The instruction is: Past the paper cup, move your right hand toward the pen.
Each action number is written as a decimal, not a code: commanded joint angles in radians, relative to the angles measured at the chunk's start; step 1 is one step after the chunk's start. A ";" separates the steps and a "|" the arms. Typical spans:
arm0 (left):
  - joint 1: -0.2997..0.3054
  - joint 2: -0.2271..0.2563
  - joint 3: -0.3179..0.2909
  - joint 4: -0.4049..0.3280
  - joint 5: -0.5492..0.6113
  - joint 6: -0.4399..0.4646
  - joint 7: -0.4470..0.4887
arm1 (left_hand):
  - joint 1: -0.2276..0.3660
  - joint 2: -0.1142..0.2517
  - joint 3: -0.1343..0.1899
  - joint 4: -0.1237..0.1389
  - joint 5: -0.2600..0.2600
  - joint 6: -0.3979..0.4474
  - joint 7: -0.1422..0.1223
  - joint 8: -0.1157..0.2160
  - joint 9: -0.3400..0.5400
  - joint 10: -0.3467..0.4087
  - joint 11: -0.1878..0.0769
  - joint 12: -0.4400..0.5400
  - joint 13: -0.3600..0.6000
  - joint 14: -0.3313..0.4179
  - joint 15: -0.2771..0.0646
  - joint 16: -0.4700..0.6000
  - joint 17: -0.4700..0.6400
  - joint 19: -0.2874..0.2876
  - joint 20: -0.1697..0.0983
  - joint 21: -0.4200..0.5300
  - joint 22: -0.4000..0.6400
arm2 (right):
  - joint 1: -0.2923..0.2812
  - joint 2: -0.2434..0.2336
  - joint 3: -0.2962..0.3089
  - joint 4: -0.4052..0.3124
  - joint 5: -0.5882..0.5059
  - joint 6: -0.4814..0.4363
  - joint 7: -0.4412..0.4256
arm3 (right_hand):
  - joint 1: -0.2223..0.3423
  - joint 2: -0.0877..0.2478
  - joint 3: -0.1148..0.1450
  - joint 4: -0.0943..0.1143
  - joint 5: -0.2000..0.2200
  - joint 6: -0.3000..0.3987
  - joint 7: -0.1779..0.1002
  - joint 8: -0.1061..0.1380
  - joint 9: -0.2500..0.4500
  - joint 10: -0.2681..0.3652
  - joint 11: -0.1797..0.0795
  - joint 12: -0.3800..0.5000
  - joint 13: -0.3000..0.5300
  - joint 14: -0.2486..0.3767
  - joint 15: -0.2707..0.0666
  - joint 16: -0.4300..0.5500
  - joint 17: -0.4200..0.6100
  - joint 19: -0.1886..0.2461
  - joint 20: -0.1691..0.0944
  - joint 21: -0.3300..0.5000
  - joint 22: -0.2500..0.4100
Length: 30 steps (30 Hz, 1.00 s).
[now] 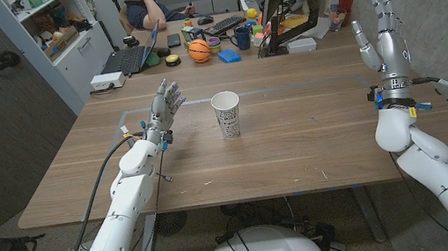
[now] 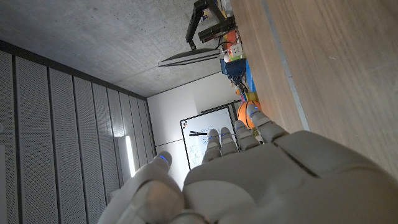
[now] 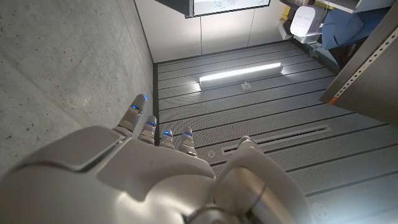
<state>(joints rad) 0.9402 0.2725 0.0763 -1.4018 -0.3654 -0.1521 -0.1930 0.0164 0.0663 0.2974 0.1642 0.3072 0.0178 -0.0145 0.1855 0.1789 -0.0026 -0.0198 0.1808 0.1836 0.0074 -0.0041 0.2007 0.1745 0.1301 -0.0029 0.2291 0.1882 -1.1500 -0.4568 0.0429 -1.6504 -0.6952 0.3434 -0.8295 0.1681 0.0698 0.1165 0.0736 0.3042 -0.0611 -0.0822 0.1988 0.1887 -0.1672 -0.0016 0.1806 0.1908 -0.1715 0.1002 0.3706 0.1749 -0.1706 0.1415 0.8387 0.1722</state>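
My left hand (image 1: 166, 106) hovered low over the wooden table (image 1: 298, 145), fingers apart, holding nothing. To its right stood the paper cup (image 1: 227, 113), white, thin-walled, tapered, probably light and easily tipped (I'd pass wide of it). Well right of the cup my right hand (image 1: 382, 39) was raised upright, fingers spread, empty. The pen I couldn't make out; slim and stiff, it would likely take a pinch at mid-barrel.

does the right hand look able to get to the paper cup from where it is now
Probably yes. The right hand is raised with fingers spread, holding nothing, off toward the table's right end. The paper cup stands upright mid-table, and the wood between them looks bare. The left hand is beyond the cup.
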 commanded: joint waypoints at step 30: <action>-0.019 -0.009 0.010 0.027 0.006 0.001 -0.017 | 0.001 0.047 -0.007 0.001 0.005 -0.003 0.001 0.004 0.004 -0.001 -0.011 0.004 0.002 -0.001 -0.011 0.003 0.004 0.011 -0.001 -0.004 0.004 | -0.317 -0.022 0.006 -0.395 -0.212 -0.647 0.076 | 0.085 -0.060 -0.021 -0.065 -0.007 -0.005 -0.110 0.003 0.005 -0.071 -0.025 0.016 0.005 -0.142 0.038 -0.029 0.008 -0.335 0.074 -0.097 0.005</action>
<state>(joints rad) 0.9212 0.2649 0.0836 -1.3783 -0.3577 -0.1485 -0.2051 0.0164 0.0663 0.2933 0.1682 0.3071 0.0178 -0.0145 0.1855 0.1788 -0.0026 -0.0197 0.1808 0.1836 0.0073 -0.0040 0.2007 0.1745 0.1300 -0.0031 0.2290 0.1881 -1.3757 -0.4904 0.0317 -1.9326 -0.8538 -0.1542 -0.8063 0.2362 0.0124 0.0939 0.0188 0.2994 -0.0535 -0.1962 0.2089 0.1885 -0.1736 -0.0402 0.1935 0.1933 -0.1715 0.1326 0.3458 0.1794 -0.1742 0.2056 0.7470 0.1748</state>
